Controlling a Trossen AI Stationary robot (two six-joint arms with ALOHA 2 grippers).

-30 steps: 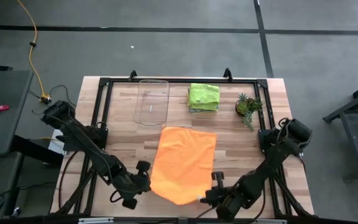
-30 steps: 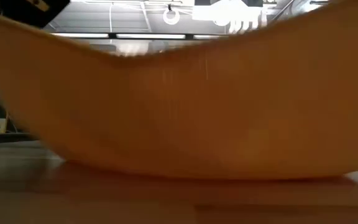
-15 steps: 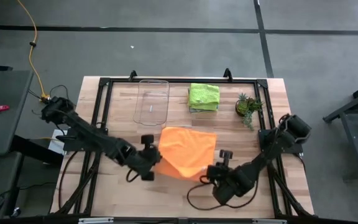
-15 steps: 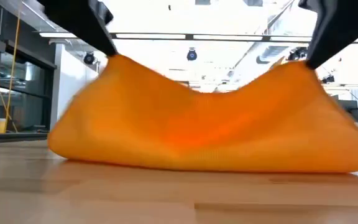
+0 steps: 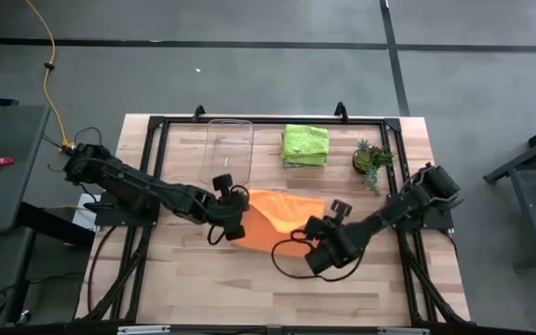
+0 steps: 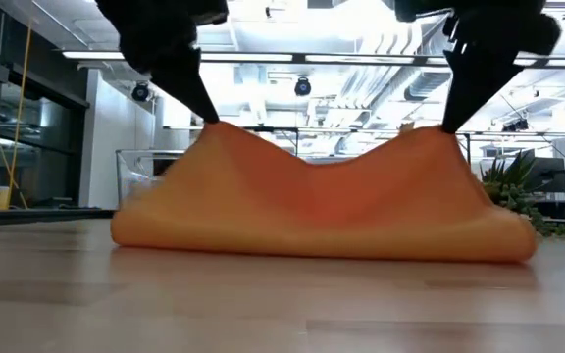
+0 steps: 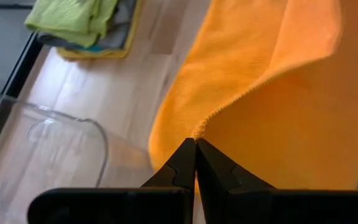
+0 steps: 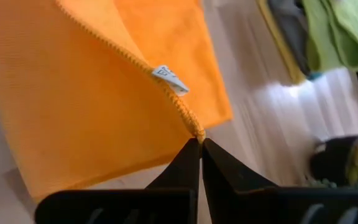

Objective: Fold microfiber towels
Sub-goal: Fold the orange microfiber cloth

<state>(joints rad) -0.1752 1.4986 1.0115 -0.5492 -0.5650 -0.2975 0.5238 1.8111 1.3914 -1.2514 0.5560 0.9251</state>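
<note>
Orange towel [image 5: 282,219] lies doubled across the bench [image 5: 184,279]; left gripper [image 5: 234,226] and right gripper [image 5: 305,240] each pinch a lifted corner, far edge just beyond.

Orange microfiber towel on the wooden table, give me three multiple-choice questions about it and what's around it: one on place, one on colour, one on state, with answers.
1. Where is the folded stack of towels?
A. between the clear plastic tray and the small potted plant
B. inside the tray
C. under the orange towel

2. What colour tops that stack?
A. teal
B. lime green
C. grey

3. How is the orange microfiber towel held?
A. lying loose
B. by one gripper
C. both grippers shut on its corners

Answers: 1 A, the high view shows it between clear plastic tray and potted plant. 2 B, green lies uppermost. 3 C, left gripper and right gripper each pinch a corner.
</note>
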